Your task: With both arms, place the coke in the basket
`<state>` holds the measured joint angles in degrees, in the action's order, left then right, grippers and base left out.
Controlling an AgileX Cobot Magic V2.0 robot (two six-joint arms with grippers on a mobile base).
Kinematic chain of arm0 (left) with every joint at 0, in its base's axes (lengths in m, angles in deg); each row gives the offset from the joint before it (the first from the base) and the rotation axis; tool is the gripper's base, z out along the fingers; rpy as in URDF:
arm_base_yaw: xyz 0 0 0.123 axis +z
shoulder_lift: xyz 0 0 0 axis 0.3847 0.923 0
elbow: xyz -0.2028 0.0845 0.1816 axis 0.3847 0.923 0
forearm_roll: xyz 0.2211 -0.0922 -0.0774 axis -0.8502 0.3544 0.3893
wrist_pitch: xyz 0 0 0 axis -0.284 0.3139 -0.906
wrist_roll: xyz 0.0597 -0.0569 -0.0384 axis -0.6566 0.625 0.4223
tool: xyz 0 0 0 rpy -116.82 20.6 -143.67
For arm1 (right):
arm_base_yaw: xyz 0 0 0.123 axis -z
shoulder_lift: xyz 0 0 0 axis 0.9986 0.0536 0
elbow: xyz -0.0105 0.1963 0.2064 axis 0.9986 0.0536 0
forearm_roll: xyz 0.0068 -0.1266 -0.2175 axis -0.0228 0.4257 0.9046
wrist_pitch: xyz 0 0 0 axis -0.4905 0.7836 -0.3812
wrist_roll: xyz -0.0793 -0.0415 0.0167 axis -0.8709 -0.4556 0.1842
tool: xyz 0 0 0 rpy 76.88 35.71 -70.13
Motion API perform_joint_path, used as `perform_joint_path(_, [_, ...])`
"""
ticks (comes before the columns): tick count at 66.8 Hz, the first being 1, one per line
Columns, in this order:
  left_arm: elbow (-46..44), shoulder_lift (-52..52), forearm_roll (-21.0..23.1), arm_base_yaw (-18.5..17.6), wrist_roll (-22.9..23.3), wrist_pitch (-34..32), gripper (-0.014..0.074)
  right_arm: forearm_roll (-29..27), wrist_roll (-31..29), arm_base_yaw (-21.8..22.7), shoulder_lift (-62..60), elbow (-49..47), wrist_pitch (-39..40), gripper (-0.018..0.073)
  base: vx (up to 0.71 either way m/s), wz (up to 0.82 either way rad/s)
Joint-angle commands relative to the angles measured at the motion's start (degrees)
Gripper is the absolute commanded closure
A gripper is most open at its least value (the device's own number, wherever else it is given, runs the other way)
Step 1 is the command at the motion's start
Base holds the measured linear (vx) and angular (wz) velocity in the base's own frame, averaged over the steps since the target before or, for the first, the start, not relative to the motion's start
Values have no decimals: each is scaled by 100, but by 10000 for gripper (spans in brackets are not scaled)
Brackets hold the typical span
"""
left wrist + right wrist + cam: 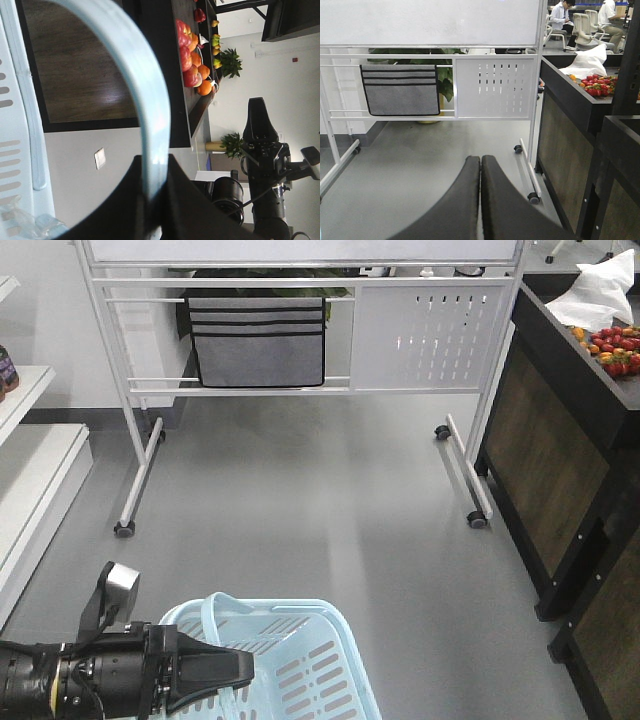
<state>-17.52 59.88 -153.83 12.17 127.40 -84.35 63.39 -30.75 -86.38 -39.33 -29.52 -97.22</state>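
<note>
The left pincer is clamped on a swing handle of the basket, seemingly so it can be lifted, while the right pincer is seen shut and empty, and no coke is shown.

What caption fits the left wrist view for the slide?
Left gripper shut on the handle of the basket, fruit display behind.

My front camera looked down past my left hand toward the whiteboard stand, which the camera behind my right hand also faced; my left wrist camera hugged the basket handle.
</note>
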Motion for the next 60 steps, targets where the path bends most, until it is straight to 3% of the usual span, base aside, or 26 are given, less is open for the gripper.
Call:
perform_joint_path(1, [-83,-187,289,-21,1,-1379,603,44,0,-15,-83,83,424,568,13,0])
perform_joint_path(60, [-83,-187,289,-21,1,-1379,603,44,0,-15,-83,83,424,568,13,-3])
